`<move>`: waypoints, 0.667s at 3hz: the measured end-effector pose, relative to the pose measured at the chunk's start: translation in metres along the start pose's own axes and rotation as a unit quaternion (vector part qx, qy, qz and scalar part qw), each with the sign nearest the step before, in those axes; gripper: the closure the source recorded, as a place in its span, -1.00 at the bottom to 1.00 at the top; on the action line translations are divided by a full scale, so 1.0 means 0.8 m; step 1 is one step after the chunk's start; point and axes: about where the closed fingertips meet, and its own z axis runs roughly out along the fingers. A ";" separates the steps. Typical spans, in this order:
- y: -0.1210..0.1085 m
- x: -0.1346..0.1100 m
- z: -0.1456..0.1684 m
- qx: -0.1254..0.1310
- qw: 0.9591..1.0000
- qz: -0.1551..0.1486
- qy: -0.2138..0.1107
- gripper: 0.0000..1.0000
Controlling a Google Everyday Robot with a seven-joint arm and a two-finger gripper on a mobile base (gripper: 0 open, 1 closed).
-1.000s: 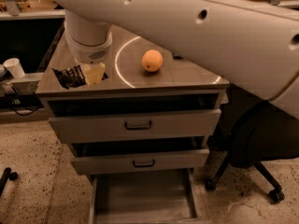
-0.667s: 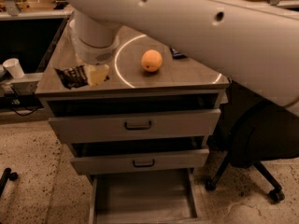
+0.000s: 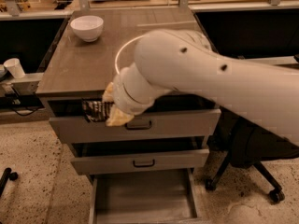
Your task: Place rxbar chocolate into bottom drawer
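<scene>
My gripper (image 3: 108, 107), with pale yellow fingers (image 3: 117, 118), is shut on the rxbar chocolate (image 3: 96, 111), a black wrapper with white lettering. It holds the bar in the air in front of the top drawer (image 3: 135, 124), off the cabinet's front edge at the left. The bottom drawer (image 3: 142, 196) is pulled out below, a wide grey tray with a bare floor. My white arm (image 3: 210, 85) crosses the cabinet top from the right and hides the orange.
A white bowl (image 3: 87, 27) stands on the cabinet top (image 3: 79, 64) at the back left. The middle drawer (image 3: 140, 160) is slightly out. A black office chair (image 3: 252, 157) stands to the right. A white cup (image 3: 14, 67) sits on a ledge to the left.
My gripper has lifted the bar off the cabinet top and carried it forward and down, past the front edge. The arm has moved, showing the bowl; the arm now covers the orange.
</scene>
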 end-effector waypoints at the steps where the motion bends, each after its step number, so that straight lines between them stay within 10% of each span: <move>1: 0.026 0.059 0.017 0.015 0.997 0.074 0.023 1.00; 2: 0.027 0.060 0.017 0.017 0.994 0.107 0.025 1.00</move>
